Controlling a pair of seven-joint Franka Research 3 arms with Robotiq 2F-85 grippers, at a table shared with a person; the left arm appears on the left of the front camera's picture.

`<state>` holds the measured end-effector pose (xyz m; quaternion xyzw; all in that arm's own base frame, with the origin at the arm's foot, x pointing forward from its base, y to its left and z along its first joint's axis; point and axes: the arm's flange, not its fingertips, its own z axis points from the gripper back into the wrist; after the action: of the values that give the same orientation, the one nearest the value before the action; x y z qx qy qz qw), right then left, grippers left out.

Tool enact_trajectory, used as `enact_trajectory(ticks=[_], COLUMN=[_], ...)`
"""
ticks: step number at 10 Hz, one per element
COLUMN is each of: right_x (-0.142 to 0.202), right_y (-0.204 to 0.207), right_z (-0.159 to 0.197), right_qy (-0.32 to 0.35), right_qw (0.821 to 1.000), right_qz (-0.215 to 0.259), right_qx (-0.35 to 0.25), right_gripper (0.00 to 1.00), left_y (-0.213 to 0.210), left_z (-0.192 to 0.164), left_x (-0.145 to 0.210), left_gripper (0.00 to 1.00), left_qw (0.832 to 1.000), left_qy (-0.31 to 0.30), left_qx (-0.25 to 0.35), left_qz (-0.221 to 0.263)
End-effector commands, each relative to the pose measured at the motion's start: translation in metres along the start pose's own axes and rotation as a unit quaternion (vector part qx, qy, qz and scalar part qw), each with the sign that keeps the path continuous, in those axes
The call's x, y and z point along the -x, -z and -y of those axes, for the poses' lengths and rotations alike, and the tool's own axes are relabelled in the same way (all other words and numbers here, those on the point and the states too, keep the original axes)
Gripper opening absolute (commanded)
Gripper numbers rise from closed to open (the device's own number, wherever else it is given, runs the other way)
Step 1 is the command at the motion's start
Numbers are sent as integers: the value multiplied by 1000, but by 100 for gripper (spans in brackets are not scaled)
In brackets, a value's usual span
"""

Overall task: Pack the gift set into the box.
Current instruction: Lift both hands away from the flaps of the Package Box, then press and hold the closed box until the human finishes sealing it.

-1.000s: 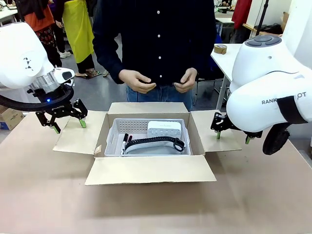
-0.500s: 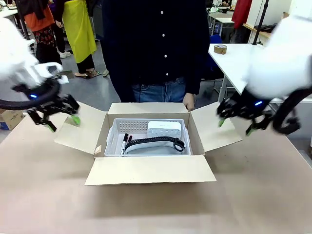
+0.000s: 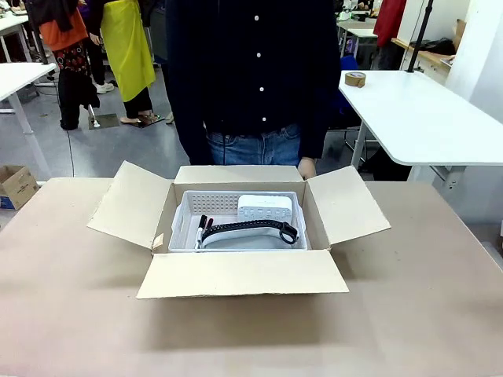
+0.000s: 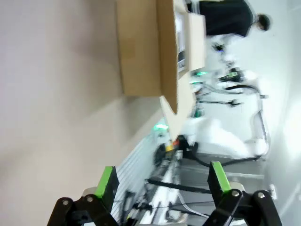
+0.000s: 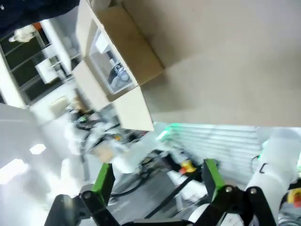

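On the brown table we see the box in the middle, with all four flaps open. The near flap lies flat toward us. Inside the box sits a white basket, and we think this is the gift set. In the basket lie some pens, a long black curved thing and a small white pack. So we judge that the packing part is done, and what is left is to fold the flaps shut. Behind the box stands a person, with one hand right at the far right corner of the box. In the left wrist view, the left gripper has its two green fingers spread wide with nothing between them. The box is well apart from it and looks sideways there. In the right wrist view, the right gripper is spread wide too and holds nothing. The box is far off there as well. We judge that both arms are well away from the flaps.
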<state>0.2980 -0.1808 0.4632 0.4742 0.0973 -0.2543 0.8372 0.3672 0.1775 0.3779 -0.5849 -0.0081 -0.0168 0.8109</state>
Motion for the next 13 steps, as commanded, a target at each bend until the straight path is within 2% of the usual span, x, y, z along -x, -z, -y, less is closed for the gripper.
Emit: enact_trajectory(ticks=[1,2,13], right_x=[-52,0,0], right_y=[46,0,0], right_z=[-10,0,0], right_qy=[137,0,0], right_qw=[989,1000,1000], right_qz=[42,0,0], right_qx=[-23,0,0], right_gripper=[100,100,100], left_y=[28,0,0], left_z=[-25,0,0], left_x=[-57,0,0], left_gripper=[100,100,100], left_qw=[973,1000,1000], left_qy=[-92,0,0], left_qx=[211,0,0], left_qz=[29,0,0])
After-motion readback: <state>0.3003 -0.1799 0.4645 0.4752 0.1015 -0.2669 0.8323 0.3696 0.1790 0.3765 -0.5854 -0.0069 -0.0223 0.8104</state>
